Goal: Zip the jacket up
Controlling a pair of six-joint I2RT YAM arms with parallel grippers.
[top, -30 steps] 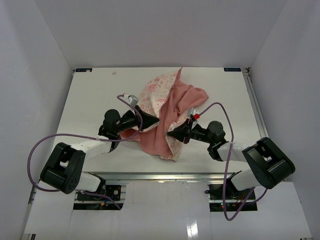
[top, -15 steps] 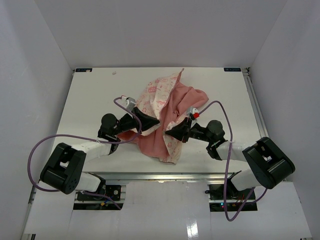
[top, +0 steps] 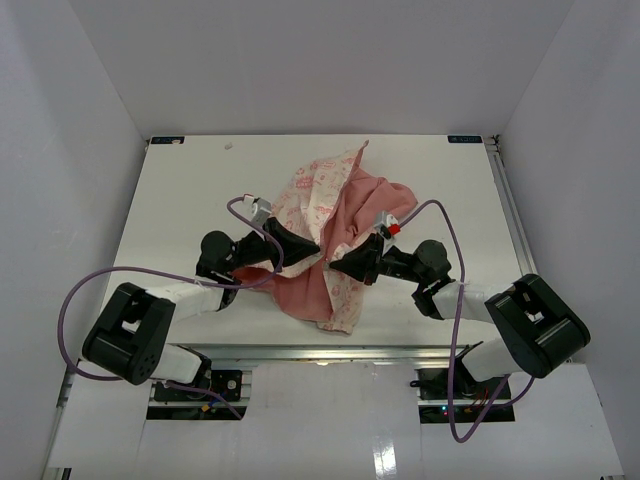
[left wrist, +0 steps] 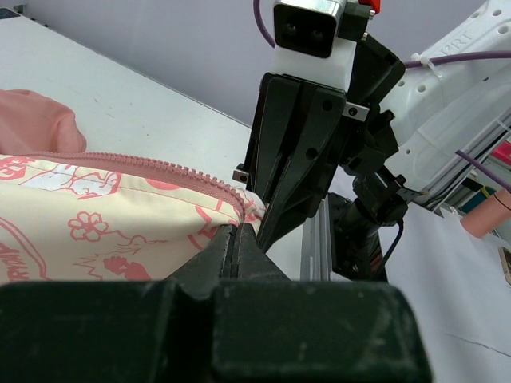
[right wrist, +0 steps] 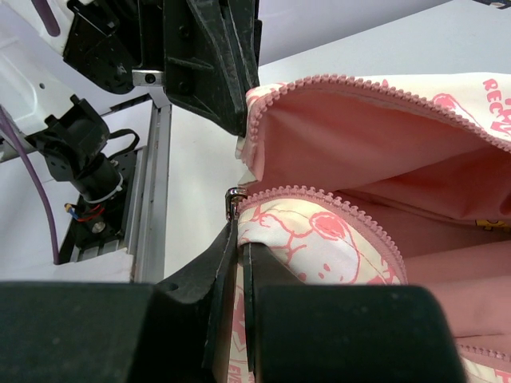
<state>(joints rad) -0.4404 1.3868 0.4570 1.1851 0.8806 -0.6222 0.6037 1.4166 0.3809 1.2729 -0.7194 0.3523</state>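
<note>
Since a second ago the left fingers [top: 316, 249] and the right fingers [top: 336, 266] have drawn closer together just below the middle of the frame. The cloth between them has bunched tighter.

That cloth is the small cream jacket with a pink printed pattern and salmon-pink lining [top: 330, 200]. It lies crumpled at the centre of the overhead frame, one corner pointing to the upper edge. Lining is turned out on its right side and along its lower left.

In the right wrist view the pink zipper strip [right wrist: 319, 199] shows as two rows of teeth that stand apart. The upper row borders the lining and the lower row borders the printed cream. A small metal piece [right wrist: 234, 199] sits at the left end of the lower row, just above the fingertips; whether it is the slider I cannot tell. The right fingers [right wrist: 238, 239] are pressed together on the cream edge just below it.

In the left wrist view one row of teeth [left wrist: 136, 165] runs from the left of the frame to the centre. It ends at the left fingers [left wrist: 238, 239], which are pinched shut on that corner of the fabric. The right fingers [left wrist: 267, 227] point down just opposite, nearly touching them.

The jacket rests on the flat white table [top: 180, 200]. Purple cables [top: 70, 300] loop from both arms in the lower half of the frame.
</note>
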